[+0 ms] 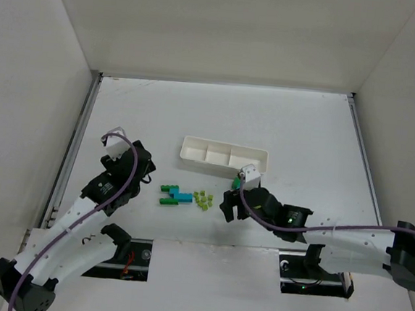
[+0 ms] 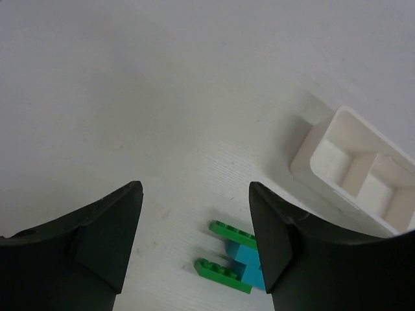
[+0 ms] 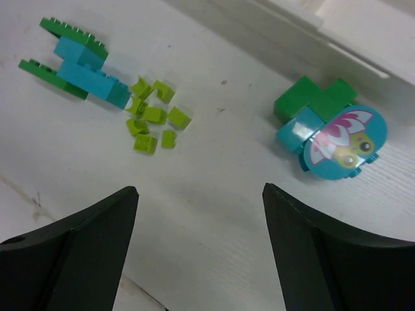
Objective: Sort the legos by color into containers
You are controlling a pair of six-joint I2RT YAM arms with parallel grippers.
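Observation:
The legos lie in a cluster in front of the white tray (image 1: 224,155). Two dark green bricks (image 1: 168,195) and cyan-blue bricks (image 1: 183,195) lie together, with several pale yellow-green bricks (image 1: 203,200) to their right. In the right wrist view I see the green bricks (image 3: 65,31), the cyan bricks (image 3: 84,68), the yellow-green pile (image 3: 152,116), and a separate green and cyan cluster (image 3: 311,103) with a round flower-printed piece (image 3: 343,142). My left gripper (image 1: 146,176) (image 2: 194,194) is open and empty, left of the cluster. My right gripper (image 1: 229,205) (image 3: 201,191) is open and empty, right of it.
The tray's two visible compartments (image 2: 353,172) look empty in the left wrist view; its near wall shows at the top of the right wrist view (image 3: 363,26). White walls enclose the table on three sides. Metal rails (image 1: 74,144) run along the side edges.

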